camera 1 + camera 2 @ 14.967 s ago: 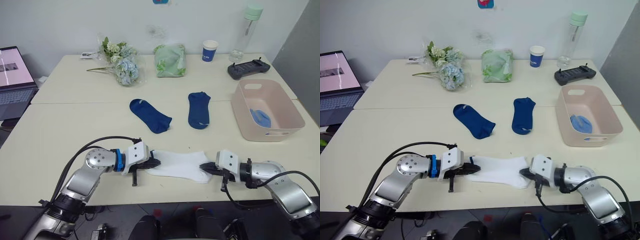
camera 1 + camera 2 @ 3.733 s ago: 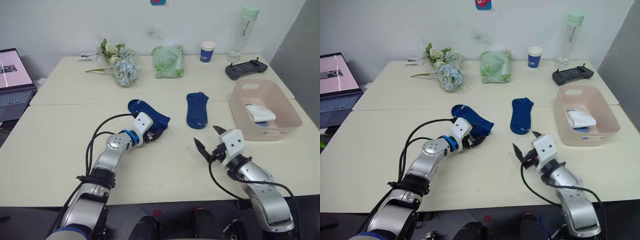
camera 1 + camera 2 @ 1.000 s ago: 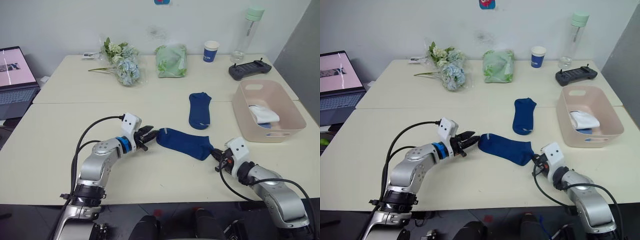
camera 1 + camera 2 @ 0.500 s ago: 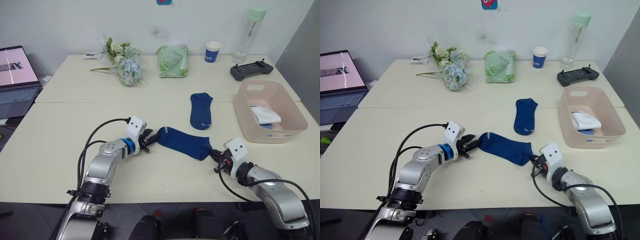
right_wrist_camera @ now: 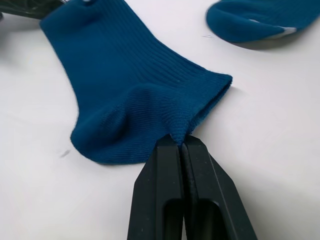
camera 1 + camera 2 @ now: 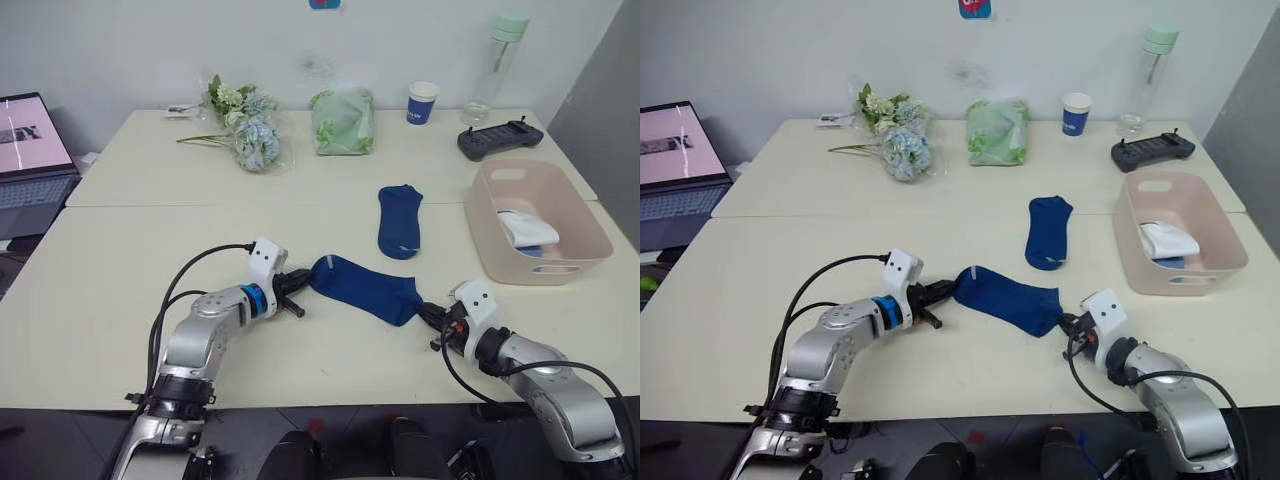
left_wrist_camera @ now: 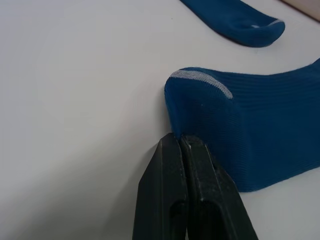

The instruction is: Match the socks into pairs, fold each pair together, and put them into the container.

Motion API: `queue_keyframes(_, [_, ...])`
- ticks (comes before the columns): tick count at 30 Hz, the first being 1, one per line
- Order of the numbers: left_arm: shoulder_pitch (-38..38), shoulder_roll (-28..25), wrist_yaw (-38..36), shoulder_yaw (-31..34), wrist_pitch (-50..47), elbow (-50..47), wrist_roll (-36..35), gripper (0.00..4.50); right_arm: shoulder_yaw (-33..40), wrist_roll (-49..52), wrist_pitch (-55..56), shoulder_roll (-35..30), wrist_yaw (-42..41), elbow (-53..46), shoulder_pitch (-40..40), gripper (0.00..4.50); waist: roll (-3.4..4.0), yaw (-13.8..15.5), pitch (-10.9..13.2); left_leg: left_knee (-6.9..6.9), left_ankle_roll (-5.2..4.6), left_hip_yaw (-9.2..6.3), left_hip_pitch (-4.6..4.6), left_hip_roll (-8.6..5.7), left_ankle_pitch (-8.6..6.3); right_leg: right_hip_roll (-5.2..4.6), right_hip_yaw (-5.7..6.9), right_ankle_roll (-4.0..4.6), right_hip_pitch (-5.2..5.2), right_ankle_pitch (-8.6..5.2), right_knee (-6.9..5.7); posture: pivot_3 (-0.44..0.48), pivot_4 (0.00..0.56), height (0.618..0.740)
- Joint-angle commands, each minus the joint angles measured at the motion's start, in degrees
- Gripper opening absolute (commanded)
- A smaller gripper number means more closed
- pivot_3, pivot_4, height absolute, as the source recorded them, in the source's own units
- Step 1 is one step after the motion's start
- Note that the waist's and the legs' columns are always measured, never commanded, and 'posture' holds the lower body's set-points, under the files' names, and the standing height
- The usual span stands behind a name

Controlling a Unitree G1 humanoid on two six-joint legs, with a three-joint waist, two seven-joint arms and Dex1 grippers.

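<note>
Low over the table, left tool [image 6: 297,281] and right tool [image 6: 428,314] each pinch an end of the navy sock [image 6: 364,287].

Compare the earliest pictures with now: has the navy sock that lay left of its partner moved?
Yes. That navy sock has come toward the robot, off the seam between the tables; its partner lies by that seam. Each claw, left and right, pinches an end.

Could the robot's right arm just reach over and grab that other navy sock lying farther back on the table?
Probably not right now. The right gripper is shut on the near navy sock, as is the left gripper. The far navy sock lies unobstructed, so reach looks plausible once it lets go.
</note>
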State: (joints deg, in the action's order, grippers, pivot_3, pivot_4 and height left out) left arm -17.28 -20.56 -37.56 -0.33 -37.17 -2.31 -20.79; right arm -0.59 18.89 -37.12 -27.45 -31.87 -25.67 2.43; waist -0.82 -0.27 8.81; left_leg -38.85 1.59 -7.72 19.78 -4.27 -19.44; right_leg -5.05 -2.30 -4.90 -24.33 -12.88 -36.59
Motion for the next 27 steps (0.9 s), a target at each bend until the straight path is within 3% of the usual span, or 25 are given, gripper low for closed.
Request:
queue_keyframes(1, [4.8, -1.34, 0.85, 3.82, -9.17, -13.33, -7.84, 0.01, 2.25, 3.73, -0.92, -3.73, -4.65, -4.18, -0.79, 0.0, 0.01, -0.08, 0.01, 0.0, 0.0, 0.0, 0.0, 0.0, 0.0, 0.0, 0.0, 0.0, 0.0, 0.0, 0.0, 0.0, 0.15, 0.74])
queue_keyframes(5, [12.04, -4.04, 2.76, 6.09, -13.98, -21.75, -10.48, 0.01, 3.7, 6.18, -2.64, -6.37, -6.49, -3.35, -2.16, 0.0, 0.0, -0.09, 0.02, 0.02, -0.01, 0.0, -0.02, 0.02, -0.01, 0.02, 0.02, -0.01, 0.02, 0.0, 0.0, 0.0, 0.15, 0.74])
queue_keyframes(9, [20.26, -0.85, 7.65, 9.08, -15.21, -28.68, -13.33, 0.01, 2.55, 8.59, -5.12, -9.32, -9.95, -3.43, -3.11, 0.0, 0.0, -0.01, 0.04, 0.02, -0.02, 0.0, -0.03, 0.06, -0.01, -0.01, -0.03, 0.0, 0.07, -0.01, 0.03, 0.0, 0.15, 0.74])
queue_keyframes(14, [24.44, 0.41, 11.84, 6.04, -11.25, -29.79, -9.05, 0.01, 0.62, 6.35, -3.15, -9.97, -10.58, 0.33, -5.19, 0.0, -0.07, 0.47, 0.07, 0.0, -0.02, -0.03, -0.03, 0.0, -0.01, -0.02, 0.05, 0.01, 0.2, 0.0, 0.2, 0.0, 0.15, 0.74])
queue_keyframes(17, [23.64, 1.47, 12.1, 5.74, -8.47, -27.68, -8.68, 0.0, -0.84, 5.38, -1.46, -11.08, -12.45, 1.47, -4.97, 0.68, -0.07, 0.43, 0.07, 0.01, -0.02, -0.01, -0.01, -0.02, -0.01, -0.01, 0.05, 0.01, 0.18, 0.01, 0.23, 0.0, 0.15, 0.74])
queue_keyframes(19, [22.98, 1.37, 12.14, 5.39, -7.6, -27.03, -8.34, 0.0, -0.7, 5.53, -0.93, -11.6, -13.32, 1.61, -4.62, 1.37, -0.07, 0.46, 0.07, 0.02, -0.01, -0.03, -0.01, -0.02, -0.01, -0.01, 0.07, 0.01, 0.18, 0.01, 0.25, 0.0, 0.15, 0.74])
queue_keyframes(22, [22.75, 1.38, 12.43, 5.93, -7.43, -25.28, -8.41, 0.64, 0.96, 6.05, -0.96, -11.8, -13.29, 1.84, -4.21, 2.42, -0.08, 0.43, 0.08, 0.02, -0.01, -0.02, 0.0, -0.02, -0.01, -0.01, 0.07, 0.02, 0.18, 0.01, 0.27, 0.0, 0.15, 0.74])
queue_keyframes(27, [23.83, 0.3, 11.32, 6.92, -7.75, -25.81, -10.0, 2.19, 3.87, 4.9, 1.5, -12.49, -12.84, 4.09, -3.78, 4.21, -0.08, 0.4, 0.08, 0.03, -0.02, 0.0, -0.01, -0.02, -0.01, -0.01, 0.05, 0.02, 0.19, 0.01, 0.28, 0.0, 0.15, 0.74])
